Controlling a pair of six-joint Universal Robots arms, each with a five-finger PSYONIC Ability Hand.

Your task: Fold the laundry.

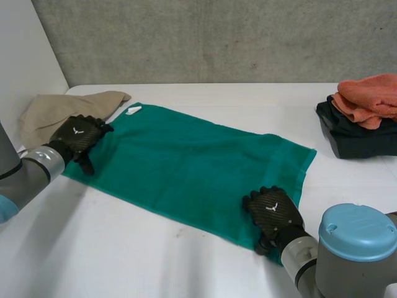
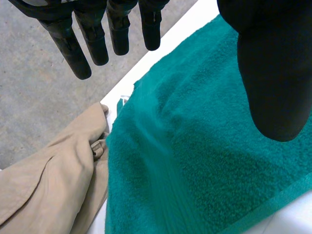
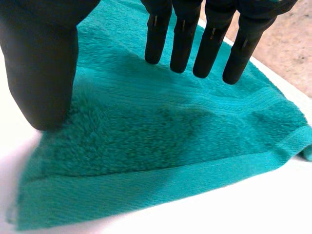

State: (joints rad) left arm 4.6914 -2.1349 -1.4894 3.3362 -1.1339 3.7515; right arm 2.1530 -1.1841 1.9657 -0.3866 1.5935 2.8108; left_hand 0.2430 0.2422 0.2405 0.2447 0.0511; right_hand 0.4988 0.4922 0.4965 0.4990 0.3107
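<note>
A green towel (image 1: 192,161) lies spread flat on the white table (image 1: 124,248), with a small white tag (image 1: 133,110) at its far left corner. My left hand (image 1: 77,138) rests over the towel's left short edge, open. In the left wrist view its fingers (image 2: 97,39) are straight against the floor beyond the table and the thumb stands apart. My right hand (image 1: 273,211) is over the near right corner, open. In the right wrist view its straight fingers (image 3: 185,44) hover over the towel (image 3: 161,141) while the thumb tip touches the pile near the corner.
A beige cloth (image 1: 62,108) lies crumpled at the far left, touching the towel's left edge, and appears beside the towel as the beige cloth (image 2: 53,180). At the right edge, an orange cloth (image 1: 369,96) sits on a dark folded pile (image 1: 360,139).
</note>
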